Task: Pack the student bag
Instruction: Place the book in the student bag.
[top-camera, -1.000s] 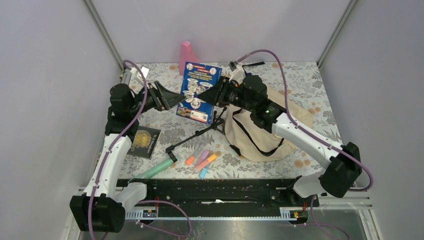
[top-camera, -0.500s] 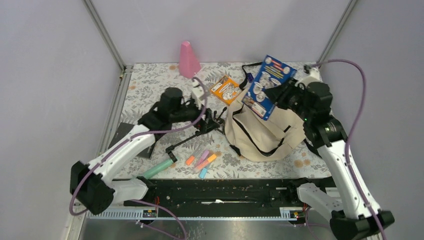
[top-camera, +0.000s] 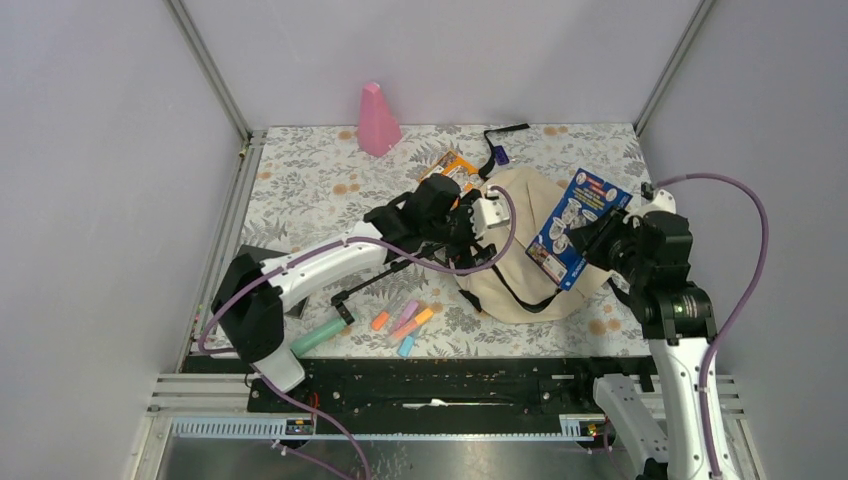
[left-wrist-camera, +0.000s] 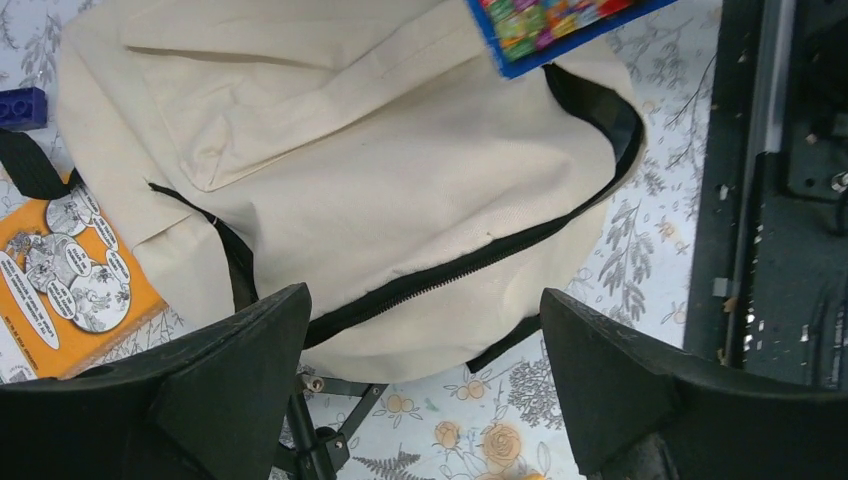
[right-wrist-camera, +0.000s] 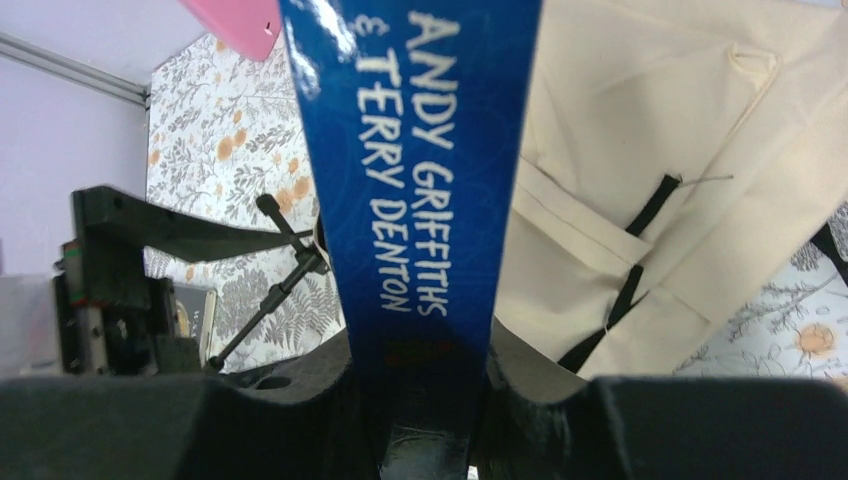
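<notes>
We grip the glossy blue paperback book (right-wrist-camera: 415, 150) in our right tool (right-wrist-camera: 425, 405), over the large beige fabric student bag (left-wrist-camera: 400, 180) lying on the floral counter's (top-camera: 300, 180) right half. Our left tool (left-wrist-camera: 420, 380) hangs spread and empty above the bag. Beyond lies an orange comic booklet (left-wrist-camera: 70, 275).

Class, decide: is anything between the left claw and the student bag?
Nothing visible. The open left claw looks straight onto the student bag; the blue book, in the right claw, only overlaps one edge of the bag.
</notes>
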